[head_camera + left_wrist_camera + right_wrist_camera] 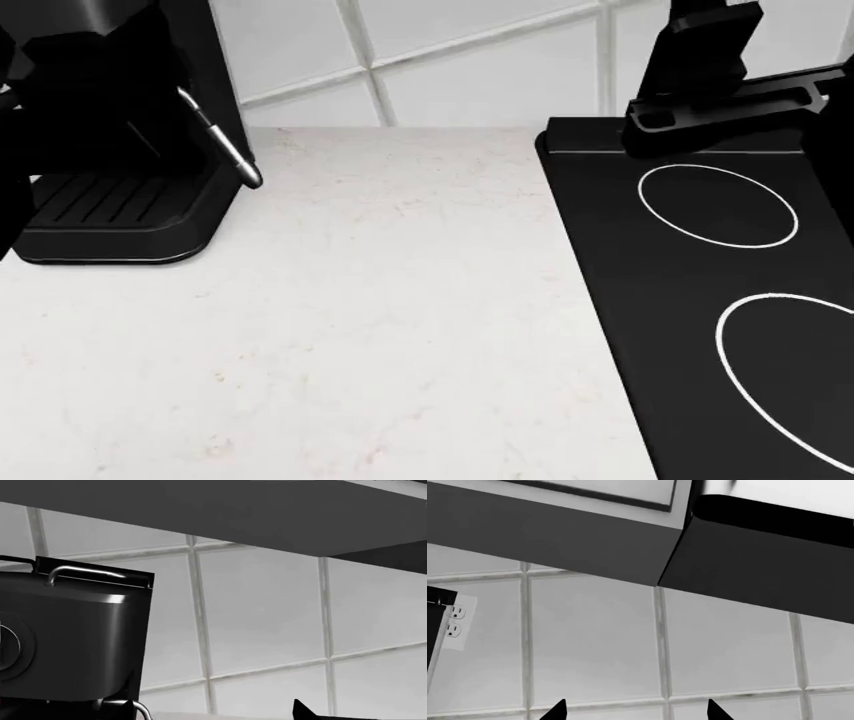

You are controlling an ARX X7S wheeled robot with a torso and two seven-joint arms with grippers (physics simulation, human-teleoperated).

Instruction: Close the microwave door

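In the right wrist view a dark box hangs overhead beside a grey upper cabinet; I take it for the microwave's underside, and the microwave door itself does not show. My right gripper is raised toward the tiled wall below that box, open, with only its two fingertips in view and nothing between them. My left gripper is also open and empty, one fingertip standing against the tiles and the other in front of the black coffee machine. In the head view the right arm reaches up out of frame.
A black coffee machine with a steam wand stands at the counter's back left. A black cooktop with two white rings fills the right side. A wall outlet sits on the tiled backsplash. The pale counter lies between them.
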